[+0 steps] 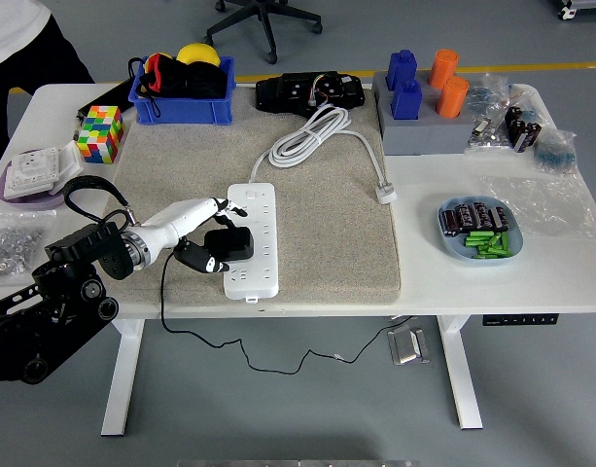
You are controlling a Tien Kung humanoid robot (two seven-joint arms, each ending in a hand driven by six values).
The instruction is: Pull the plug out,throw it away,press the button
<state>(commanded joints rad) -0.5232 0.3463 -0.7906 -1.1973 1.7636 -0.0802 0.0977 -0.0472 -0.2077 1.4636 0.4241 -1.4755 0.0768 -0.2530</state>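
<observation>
The left arm reaches in from eight o'clock, its white left hand (202, 233) stretched low over the grey mat (327, 243), fingers (223, 206) above and thumb below open around the black plug (229, 243). The plug sits at the left edge of the white power strip (253, 239), whose lower half it overlaps; whether its prongs are seated cannot be told. Its thin black cable (239, 352) drops off the table's near edge. At twelve o'clock of the strip lies a coiled white cord (307, 136); a colour cube (100, 132) and a blue bin (181, 92) stand toward ten o'clock. A person (20, 39) stands at the far-left corner.
</observation>
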